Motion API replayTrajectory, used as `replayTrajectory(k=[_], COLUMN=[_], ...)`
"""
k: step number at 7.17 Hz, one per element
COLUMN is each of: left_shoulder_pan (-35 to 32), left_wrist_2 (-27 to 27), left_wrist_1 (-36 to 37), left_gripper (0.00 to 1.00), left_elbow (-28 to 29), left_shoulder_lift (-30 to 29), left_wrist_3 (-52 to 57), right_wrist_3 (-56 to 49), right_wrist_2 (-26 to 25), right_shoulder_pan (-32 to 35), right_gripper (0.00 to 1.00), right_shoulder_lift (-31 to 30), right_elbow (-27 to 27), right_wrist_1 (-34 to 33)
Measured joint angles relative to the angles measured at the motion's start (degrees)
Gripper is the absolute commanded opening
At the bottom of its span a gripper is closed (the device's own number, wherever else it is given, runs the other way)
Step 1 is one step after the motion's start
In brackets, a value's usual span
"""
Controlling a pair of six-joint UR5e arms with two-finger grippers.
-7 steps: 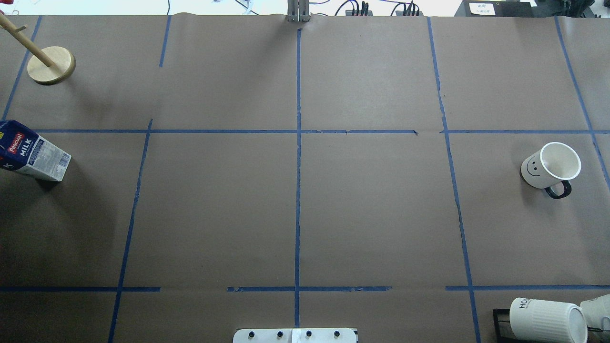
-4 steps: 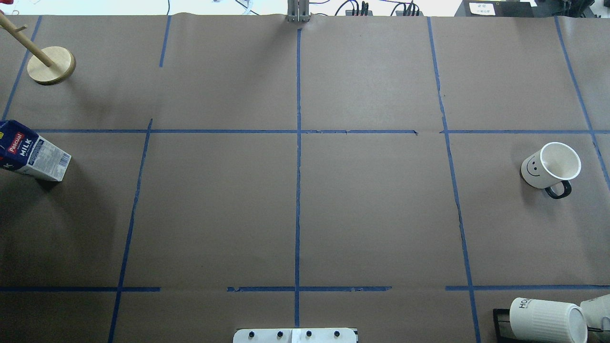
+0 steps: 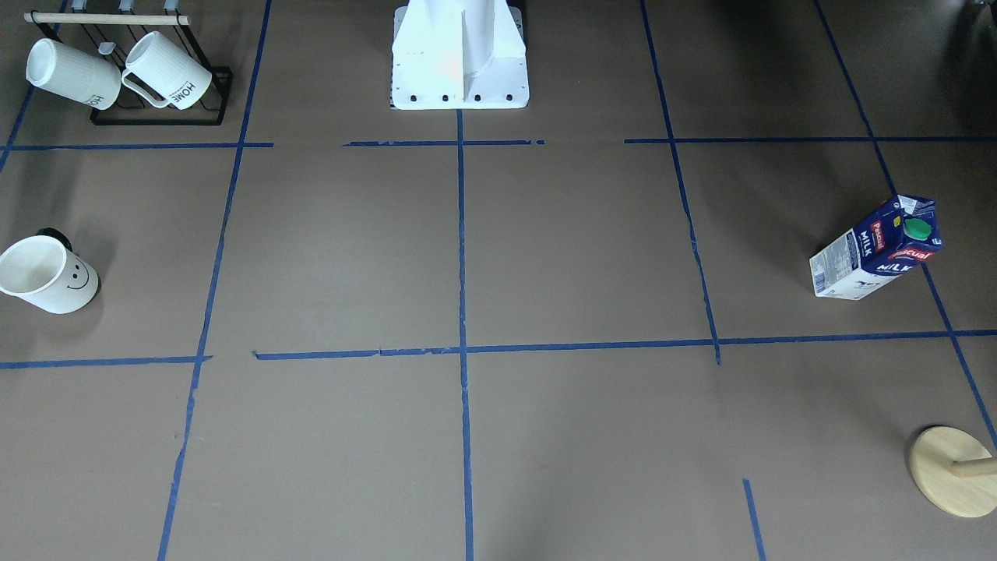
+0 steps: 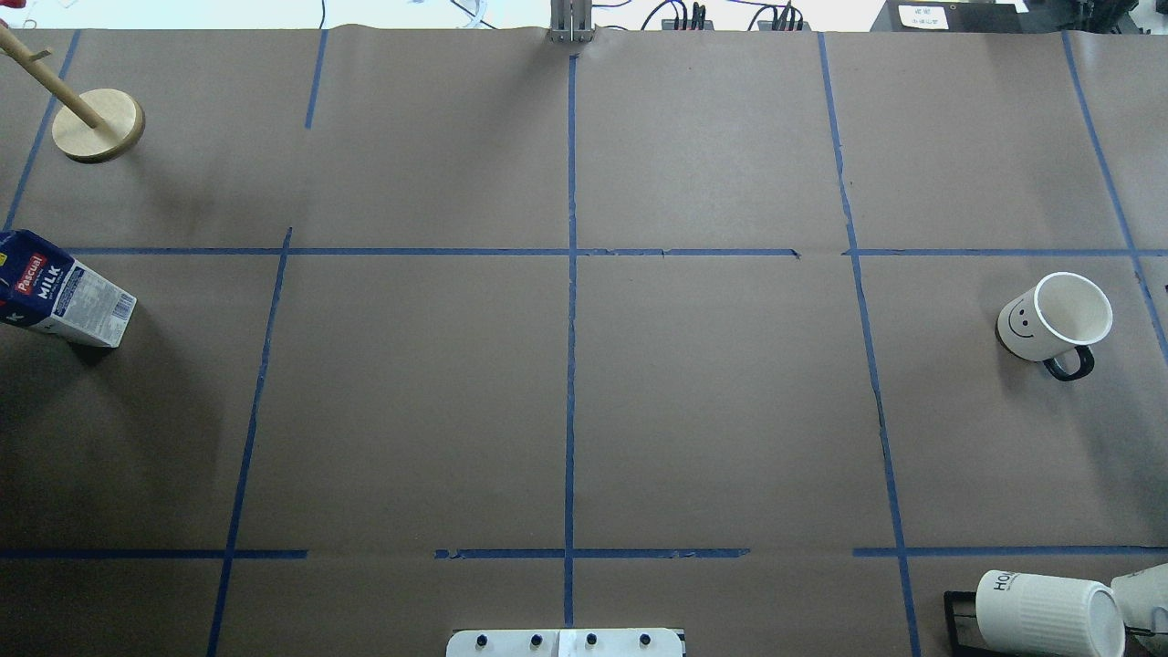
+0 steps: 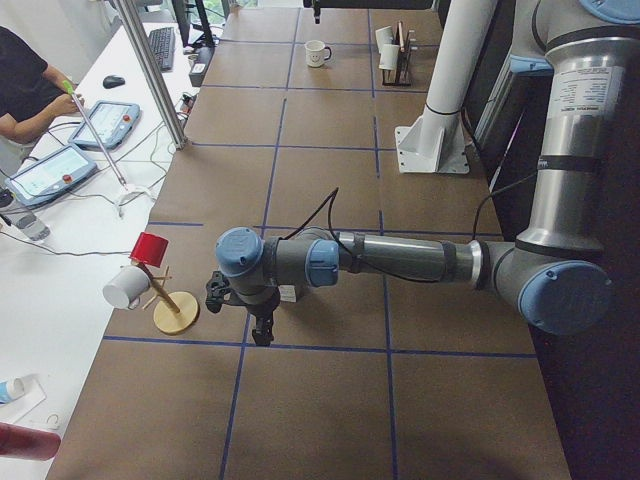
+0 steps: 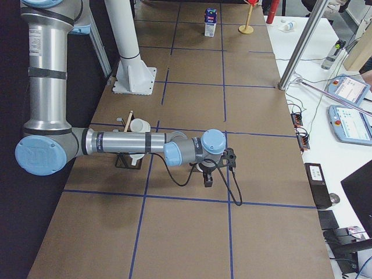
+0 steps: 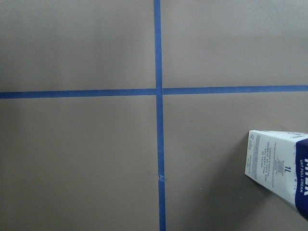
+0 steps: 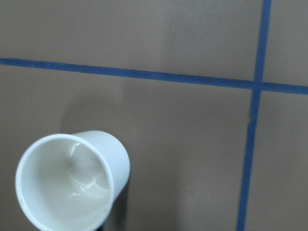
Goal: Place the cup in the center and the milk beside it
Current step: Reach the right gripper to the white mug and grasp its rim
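Note:
The cup (image 4: 1054, 318), a white mug with a smiley face and black handle, stands upright at the right side of the table; it also shows in the front view (image 3: 48, 274) and from above in the right wrist view (image 8: 72, 185). The milk (image 4: 59, 290), a blue and white carton with a green cap, stands at the far left (image 3: 876, 249) and at the lower right of the left wrist view (image 7: 281, 168). The center (image 4: 571, 252) is bare tape crossing. The left gripper (image 5: 262, 330) hangs near the milk and the right gripper (image 6: 208, 180) near the cup. I cannot tell whether either is open.
A wooden peg stand (image 4: 98, 125) is at the far left corner. A black rack with two ribbed HOME mugs (image 4: 1049, 611) sits at the near right. The white robot base (image 3: 459, 54) stands at the table's near edge. Operators' desks (image 5: 70, 150) run along the far side.

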Motion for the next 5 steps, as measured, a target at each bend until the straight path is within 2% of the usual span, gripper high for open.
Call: replayTrajectory(k=[1, 3, 4, 5], left_shoulder_pan=[0.03, 0.03, 0.03, 0.03], left_wrist_2=[-0.05, -0.03, -0.03, -0.06], left_wrist_1=[-0.56, -1.6, -1.73, -1.78], left_gripper=[1.0, 1.0, 1.0, 1.0], left_elbow=[0.03, 0.2, 0.31, 0.44], left_shoulder_lift=[0.09, 0.19, 0.22, 0.22], left_wrist_3=[0.14, 0.26, 0.25, 0.24], right_wrist_3=[7.62, 13.21, 13.8, 14.18], right_wrist_2=[-0.58, -2.74, -4.19, -6.1], right_shoulder_pan=[-2.9, -6.84, -8.54, -9.9], right_gripper=[0.98, 0.96, 0.28, 0.0], right_shoulder_lift=[-0.06, 0.16, 0.64, 1.06], right_elbow=[-0.49, -2.45, -3.24, -4.01], right_wrist_1=[5.45, 10.92, 11.58, 11.8])
